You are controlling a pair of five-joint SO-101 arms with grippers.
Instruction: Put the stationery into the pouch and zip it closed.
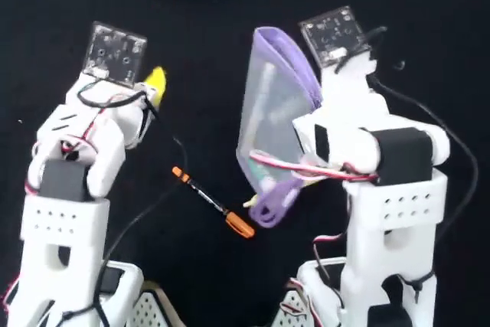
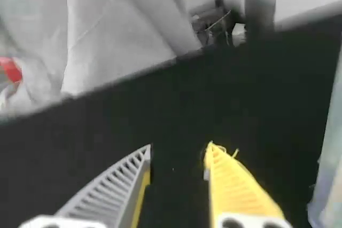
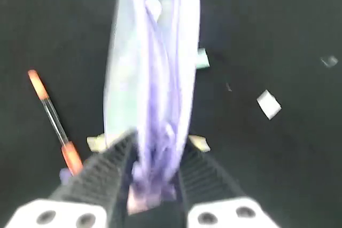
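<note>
We are gripping the clear, purple-trimmed pouch [image 1: 272, 120] by its purple edge in our right gripper [image 3: 155, 169], fingers pressing tight on it, and it is hanging raised over the black table [image 1: 191, 36]. An orange-capped pen [image 1: 212, 201] is lying beside it, between our arms. Our left gripper [image 2: 176, 158] is hovering partly open, holding nothing, well apart and facing the table's far edge.
</note>
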